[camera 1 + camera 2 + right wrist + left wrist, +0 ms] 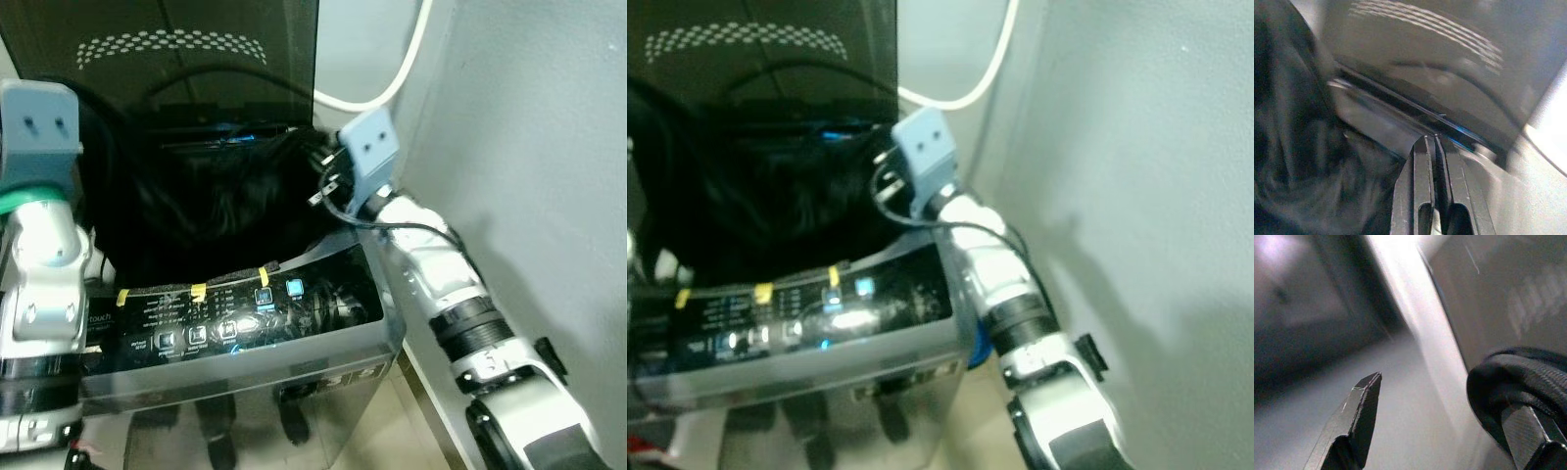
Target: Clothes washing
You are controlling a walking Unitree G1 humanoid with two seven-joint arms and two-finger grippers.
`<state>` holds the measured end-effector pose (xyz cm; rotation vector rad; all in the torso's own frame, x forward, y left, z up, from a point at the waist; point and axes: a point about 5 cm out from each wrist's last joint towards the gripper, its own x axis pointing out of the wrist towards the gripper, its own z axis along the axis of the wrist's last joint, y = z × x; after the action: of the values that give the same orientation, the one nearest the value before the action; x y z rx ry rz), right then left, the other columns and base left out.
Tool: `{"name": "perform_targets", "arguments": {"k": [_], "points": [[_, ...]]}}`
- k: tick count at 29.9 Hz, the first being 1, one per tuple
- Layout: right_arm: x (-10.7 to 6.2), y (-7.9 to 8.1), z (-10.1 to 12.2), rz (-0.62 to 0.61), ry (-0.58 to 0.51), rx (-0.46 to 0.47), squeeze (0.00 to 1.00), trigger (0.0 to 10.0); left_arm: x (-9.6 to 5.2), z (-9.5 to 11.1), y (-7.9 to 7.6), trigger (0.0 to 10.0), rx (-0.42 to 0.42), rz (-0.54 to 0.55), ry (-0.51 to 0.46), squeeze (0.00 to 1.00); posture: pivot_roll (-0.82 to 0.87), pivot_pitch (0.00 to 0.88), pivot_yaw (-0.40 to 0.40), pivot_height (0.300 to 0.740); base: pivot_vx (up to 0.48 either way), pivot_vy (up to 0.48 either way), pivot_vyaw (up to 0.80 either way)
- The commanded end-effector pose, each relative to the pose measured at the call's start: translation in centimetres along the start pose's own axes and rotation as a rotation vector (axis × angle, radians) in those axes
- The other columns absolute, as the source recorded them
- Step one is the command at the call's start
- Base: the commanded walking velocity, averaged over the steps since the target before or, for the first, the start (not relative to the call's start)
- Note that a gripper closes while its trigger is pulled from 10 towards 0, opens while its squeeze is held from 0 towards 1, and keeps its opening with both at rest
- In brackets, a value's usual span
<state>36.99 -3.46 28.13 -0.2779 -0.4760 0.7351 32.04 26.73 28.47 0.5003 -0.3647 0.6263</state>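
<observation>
Washer (323,338) lid (196,49) stands raised for loading. Dark garment (216,206) is bunched over the drum mouth, not fully in. Left gripper (1444,431) fingers are spread, cloth draped on one. Right gripper (1434,147) fingers are pressed together, empty, at the tub's right rim.

Glossy plastic washer panel (255,318) w/ matt black cloth (211,201).

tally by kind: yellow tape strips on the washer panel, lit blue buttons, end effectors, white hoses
Yellow tape strips on the control panel: 3 ()
Lit blue buttons: 2 ()
End effectors: 2 (left end effector, right end effector)
White hose: 1
Total: 8
</observation>
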Motion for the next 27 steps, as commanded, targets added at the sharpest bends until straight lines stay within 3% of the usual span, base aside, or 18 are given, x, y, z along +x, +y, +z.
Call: {"name": "perform_targets", "arguments": {"k": [1, 2, 3, 5, 6, 7, 8, 10, 12, 14, 17, 18, 20, 22, 23, 24, 26, 27], "points": [[0.3, 1.9, 0.8, 0.102, -0.073, -0.010, 0.00, 10.0, -1.6, -2.6, -3.0, 10.0, -0.033, -0.240, 0.180, 0.00, 0.15, 0.112, 0.003, 0.731, 0.000, 0.000, 0.00], [0.3, 1.9, 0.8, 0.102, -0.073, -0.010, 0.00, 10.0, -1.6, -2.6, -3.0, 10.0, -0.033, -0.240, 0.180, 0.00, 0.15, 0.112, 0.003, 0.731, 0.000, 0.000, 0.00], [0.3, 2.3, 1.0, 0.123, -0.108, 0.002, 0.00, 10.0, -2.3, -2.6, -3.9, 10.0, -0.075, -0.320, 0.210, 0.00, 0.15, 0.112, 0.003, 0.731, 0.000, 0.000, 0.00], [0.3, 2.3, 1.0, 0.123, -0.108, 0.002, 0.00, 10.0, -2.3, -2.6, -3.9, 10.0, -0.075, -0.320, 0.210, 0.00, 0.15, 0.112, 0.003, 0.731, 0.000, 0.000, 0.00], [0.1, 2.1, 1.5, 0.106, -0.159, 0.044, 0.00, 10.0, -2.8, -1.6, -4.5, 10.0, -0.159, -0.388, 0.202, 0.00, 0.15, 0.117, 0.000, 0.731, 0.000, 0.000, 0.00], [0.1, 2.1, 1.5, 0.106, -0.159, 0.044, 0.00, 10.0, -2.8, -1.6, -4.5, 10.0, -0.159, -0.388, 0.202, 0.00, 0.15, 0.117, 0.000, 0.731, 0.000, 0.000, 0.00], [-0.2, 1.4, 2.1, 0.059, -0.216, 0.094, 0.00, 10.0, -3.1, -0.5, -4.7, 10.0, -0.227, -0.440, 0.176, 0.00, 0.14, 0.120, 0.001, 0.731, 0.000, 0.000, 0.00], [-0.2, 1.4, 2.1, 0.059, -0.216, 0.094, 0.00, 10.0, -3.1, -0.5, -4.7, 10.0, -0.227, -0.440, 0.176, 0.00, 0.14, 0.120, 0.001, 0.731, 0.000, 0.000, 0.00], [-0.6, 0.6, 2.7, 0.010, -0.264, 0.141, 0.00, 10.0, -3.0, 0.6, -4.5, 10.0, -0.245, -0.458, 0.122, 0.00, 0.14, 0.120, 0.004, 0.731, 0.000, 0.000, 0.00], [-2.0, -1.8, 4.0, -0.133, -0.349, 0.241, 0.00, 10.0, -3.5, 3.9, -4.4, 10.0, -0.203, -0.537, -0.118, 0.00, 0.13, 0.120, 0.008, 0.731, 0.000, 0.000, 0.00], [-2.4, -2.4, 4.4, -0.170, -0.368, 0.263, 0.00, 10.0, -3.8, 4.9, -4.5, 10.0, -0.186, -0.563, -0.196, 0.00, 0.13, 0.120, 0.008, 0.731, 0.000, 0.000, 0.00], [-3.0, -2.9, 4.6, -0.207, -0.391, 0.289, 0.00, 10.0, -4.7, 6.2, -4.9, 10.0, -0.193, -0.650, -0.286, 0.00, 0.13, 0.119, 0.010, 0.731, 0.000, 0.000, 0.00], [-3.6, -3.1, 4.7, -0.240, -0.410, 0.319, 0.00, 10.0, -5.6, 7.5, -5.4, 10.0, -0.204, -0.742, -0.366, 0.00, 0.13, 0.119, 0.009, 0.731, 0.000, 0.000, 0.00], [-4.6, -3.4, 4.8, -0.294, -0.440, 0.348, 0.00, 10.0, -6.9, 9.7, -6.1, 10.0, -0.266, -0.883, -0.467, 0.00, 0.13, 0.118, 0.009, 0.731, 0.000, 0.000, 0.00], [-5.0, -3.5, 4.8, -0.316, -0.449, 0.351, 0.00, 10.0, -7.2, 10.7, -6.2, 10.0, -0.336, -0.916, -0.477, 0.00, 0.13, 0.118, 0.010, 0.731, 0.000, 0.000, 0.00], [-5.0, -3.5, 4.8, -0.316, -0.449, 0.351, 0.00, 10.0, -7.2, 10.7, -6.2, 10.0, -0.336, -0.916, -0.477, 0.00, 0.13, 0.118, 0.010, 0.731, 0.000, 0.000, 0.00], [-5.6, -3.5, 4.8, -0.342, -0.455, 0.343, 0.00, 10.0, -7.6, 11.9, -6.3, 10.0, -0.512, -0.960, -0.443, 0.00, 0.13, 0.117, 0.015, 0.731, 0.000, 0.000, 0.00], [-5.6, -3.5, 4.8, -0.342, -0.455, 0.343, 0.00, 10.0, -7.6, 11.9, -6.3, 10.0, -0.512, -0.960, -0.443, 0.00, 0.13, 0.117, 0.015, 0.731, 0.000, 0.000, 0.00]]}}
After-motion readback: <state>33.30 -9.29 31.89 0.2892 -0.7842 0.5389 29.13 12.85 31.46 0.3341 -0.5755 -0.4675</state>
